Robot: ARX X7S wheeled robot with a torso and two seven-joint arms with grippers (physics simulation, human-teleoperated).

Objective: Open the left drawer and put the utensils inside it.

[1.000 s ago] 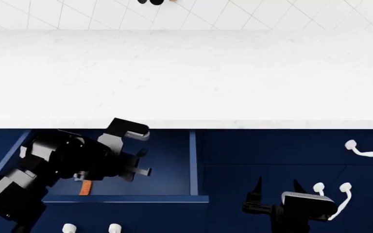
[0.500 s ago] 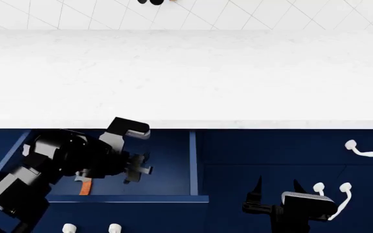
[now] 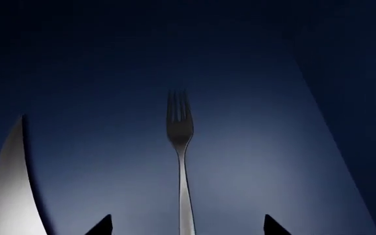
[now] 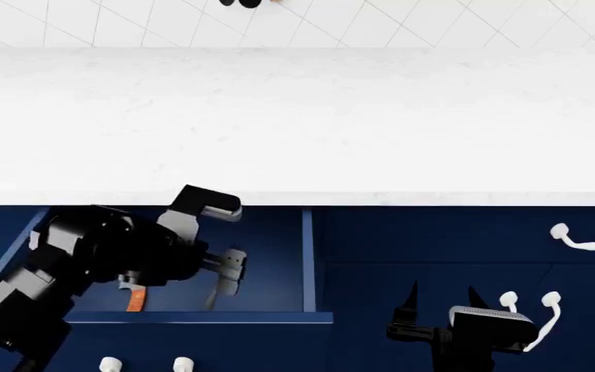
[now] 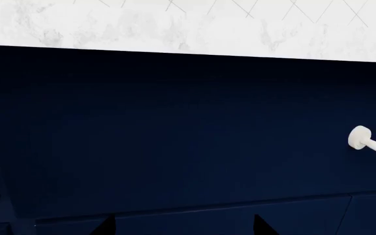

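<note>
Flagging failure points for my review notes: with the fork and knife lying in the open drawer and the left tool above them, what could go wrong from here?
1. The left tool hangs open right over the fork; a careless withdrawal might catch it and drag it out.
2. The knife lies close beside the fork, so it could be nudged too.
3. The left drawer stands open with the arm reaching inside; closing it early could jam the arm.

A kitchen: white marble surface (image 4: 297, 124), white tiled wall (image 4: 432, 23) at 12 o'clock, navy cabinet fronts (image 4: 463, 248) with white handles (image 4: 587, 239).
</note>
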